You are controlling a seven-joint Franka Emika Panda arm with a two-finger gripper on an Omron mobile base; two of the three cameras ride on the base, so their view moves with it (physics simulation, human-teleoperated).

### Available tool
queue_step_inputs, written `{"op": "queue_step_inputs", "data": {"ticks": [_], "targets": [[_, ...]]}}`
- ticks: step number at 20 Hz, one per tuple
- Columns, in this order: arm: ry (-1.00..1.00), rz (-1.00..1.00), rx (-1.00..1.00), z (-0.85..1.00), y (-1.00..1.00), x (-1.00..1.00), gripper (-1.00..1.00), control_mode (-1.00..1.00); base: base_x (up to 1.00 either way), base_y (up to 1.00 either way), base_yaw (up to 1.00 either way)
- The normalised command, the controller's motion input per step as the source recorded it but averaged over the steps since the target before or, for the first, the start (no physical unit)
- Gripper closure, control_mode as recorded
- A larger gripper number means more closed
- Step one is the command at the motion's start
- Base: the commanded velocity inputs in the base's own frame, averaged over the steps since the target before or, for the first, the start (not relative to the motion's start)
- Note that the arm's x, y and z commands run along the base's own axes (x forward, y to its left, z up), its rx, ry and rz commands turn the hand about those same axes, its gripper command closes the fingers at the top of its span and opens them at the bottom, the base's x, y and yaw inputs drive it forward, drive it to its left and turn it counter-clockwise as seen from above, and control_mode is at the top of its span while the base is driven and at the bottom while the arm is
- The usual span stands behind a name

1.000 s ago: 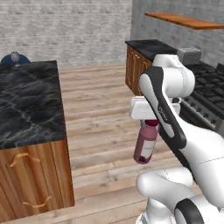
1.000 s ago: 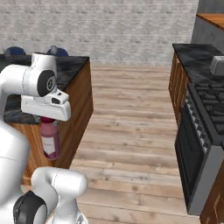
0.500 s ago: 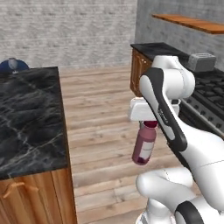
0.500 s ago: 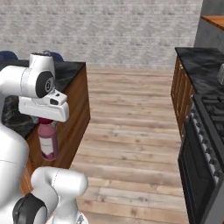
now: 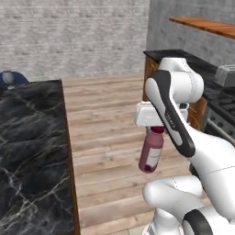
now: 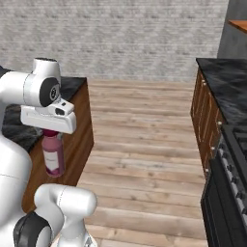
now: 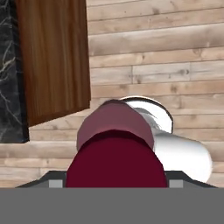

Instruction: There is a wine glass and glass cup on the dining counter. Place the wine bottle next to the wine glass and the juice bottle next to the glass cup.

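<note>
My gripper (image 5: 156, 130) hangs over the wooden floor, shut on the red cap of the juice bottle (image 5: 151, 153), a stout pinkish-maroon bottle hanging upright below the hand. From the right base the gripper (image 6: 49, 132) and the juice bottle (image 6: 53, 157) sit just in front of the dining counter's wooden end. The hand view looks straight down the juice bottle (image 7: 114, 127), with the gripper (image 7: 116, 181) around its cap. The dining counter (image 5: 27, 137), black marble with pale veins, lies to the left, apart from the bottle. The wine glass is at the counter's far end; the glass cup and wine bottle are out of view.
A blue rounded object (image 5: 10, 78) sits at the counter's far end. A narrow black worktop on wooden cupboards (image 5: 183, 59) runs along the right, with a toaster (image 5: 225, 75), a stove (image 6: 231, 164) and a wooden shelf (image 5: 206, 25). Open wooden floor (image 6: 144, 144) lies between.
Both base views have shifted, so the base has driven: the dining counter now looks larger and nearer on the left. The arm holds the same pose with the juice bottle still gripped.
</note>
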Motion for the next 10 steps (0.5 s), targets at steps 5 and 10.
{"op": "queue_step_inputs", "data": {"ticks": [5, 10], "targets": [[0.0, 0.0, 0.0, 0.0, 0.0, 0.0, 1.0, 1.0, 0.93, -0.21, 0.03], [0.0, 0.0, 0.0, 0.0, 0.0, 0.0, 1.0, 1.0, 0.92, -0.2, 0.03]]}}
